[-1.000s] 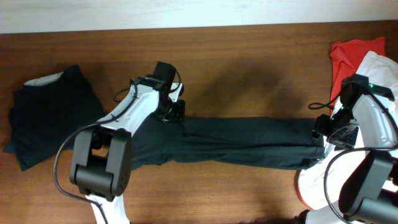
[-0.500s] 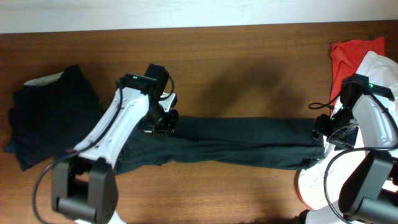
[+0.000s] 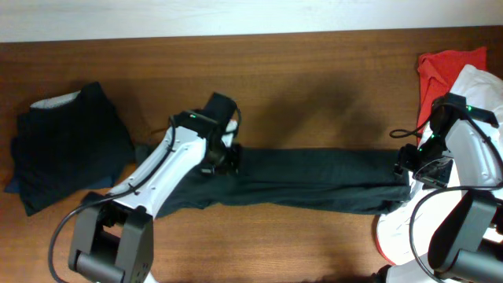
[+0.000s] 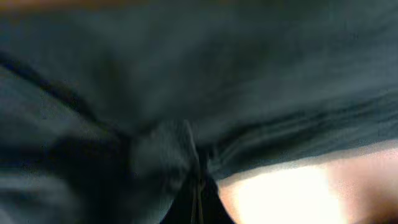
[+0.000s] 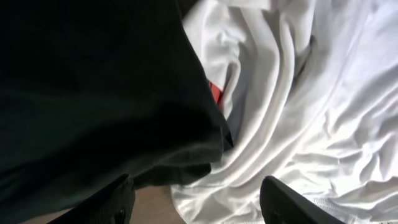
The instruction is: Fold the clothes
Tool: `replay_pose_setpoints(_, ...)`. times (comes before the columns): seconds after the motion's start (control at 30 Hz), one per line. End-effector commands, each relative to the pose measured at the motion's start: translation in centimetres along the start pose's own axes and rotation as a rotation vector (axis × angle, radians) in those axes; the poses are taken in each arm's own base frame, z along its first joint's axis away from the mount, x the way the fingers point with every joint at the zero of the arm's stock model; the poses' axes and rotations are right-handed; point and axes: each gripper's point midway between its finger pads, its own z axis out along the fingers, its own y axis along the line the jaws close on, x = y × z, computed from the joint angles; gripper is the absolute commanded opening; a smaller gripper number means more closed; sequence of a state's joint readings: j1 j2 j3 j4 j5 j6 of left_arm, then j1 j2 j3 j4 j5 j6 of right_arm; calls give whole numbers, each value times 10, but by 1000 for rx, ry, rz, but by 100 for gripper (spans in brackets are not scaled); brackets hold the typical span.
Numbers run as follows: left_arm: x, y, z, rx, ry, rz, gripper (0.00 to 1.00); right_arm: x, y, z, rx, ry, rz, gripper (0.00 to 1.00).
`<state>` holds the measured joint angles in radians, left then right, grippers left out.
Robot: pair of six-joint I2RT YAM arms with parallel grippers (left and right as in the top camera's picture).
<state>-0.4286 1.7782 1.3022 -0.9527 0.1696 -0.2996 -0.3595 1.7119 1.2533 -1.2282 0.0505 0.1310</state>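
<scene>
A long black shirt lies stretched in a narrow band across the middle of the table; no lettering shows. My left gripper sits on its left part. In the left wrist view the fingers are pressed together on a bunched fold of the dark cloth. My right gripper is at the shirt's right end. In the right wrist view its fingers are spread wide and empty above the black cloth's edge and a white shirt.
A folded dark stack of clothes lies at the far left. A red shirt and the white shirt are piled at the right edge, with more white cloth at the bottom right. Bare wood lies behind and in front.
My left gripper swung left and forward, then moved right along the shirt's left part, and the cloth there shifted with it. The right arm has not moved.
</scene>
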Motion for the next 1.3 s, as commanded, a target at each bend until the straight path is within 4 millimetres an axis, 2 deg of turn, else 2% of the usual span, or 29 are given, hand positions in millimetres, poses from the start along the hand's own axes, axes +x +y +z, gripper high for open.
replay_pose_setpoints(0.0,-29,34,-4,-139,-129,-140,2,2,1,0,-6,4,6,68)
replay_pose_setpoints(0.07,-38,45,3,-198,-158,-162,3,2,1,0,-6,4,5,68)
replay_pose_setpoints(0.1,-39,49,11,-222,-149,-163,8,2,1,0,-6,4,6,68)
replay_pose_setpoints(0.13,-38,54,15,-248,-143,-164,15,2,1,0,-11,4,5,68)
replay_pose_setpoints(0.2,-43,69,17,-313,-162,-174,44,2,2,0,-16,5,4,72)
replay_pose_setpoints(0.23,-45,75,15,-315,-164,-192,50,2,2,0,-17,5,-1,73)
replay_pose_setpoints(0.27,-42,84,11,-316,-145,-219,52,3,7,0,-45,8,-36,74)
replay_pose_setpoints(0.33,-35,102,-10,-320,-120,-279,52,2,16,-1,-95,4,-87,75)
replay_pose_setpoints(0.4,-34,122,-47,-309,-178,-351,52,2,16,-1,-95,2,-93,78)
replay_pose_setpoints(0.43,-29,132,-71,-279,-216,-400,58,2,15,-1,-92,2,-93,79)
replay_pose_setpoints(0.5,-26,133,-74,-264,-212,-413,63,2,15,-1,-93,2,-93,80)
replay_pose_setpoints(0.57,-13,138,-62,-274,-161,-422,64,6,15,-1,-91,19,-97,84)
replay_pose_setpoints(0.7,18,145,-21,-288,-66,-401,64,17,13,-1,-87,66,-100,85)
replay_pose_setpoints(0.8,30,157,-3,-293,-56,-419,64,17,13,-1,-88,66,-100,85)
replay_pose_setpoints(0.93,49,176,10,-303,-25,-476,64,17,13,-1,-87,67,-100,85)
replay_pose_setpoints(1.0,55,185,14,-306,-22,-506,64,18,13,-1,-88,69,-134,95)
replay_pose_setpoints(1.03,56,191,13,-309,-24,-527,64,18,13,-1,-89,68,-163,99)
replay_pose_setpoints(1.13,51,216,10,-311,-72,-598,64,17,14,1,-93,67,-175,99)
replay_pose_setpoints(1.2,55,231,9,-306,-70,-656,64,17,14,6,-93,89,-175,99)
replay_pose_setpoints(1.27,51,216,13,-175,-57,-610,63,18,15,13,-91,118,-175,99)
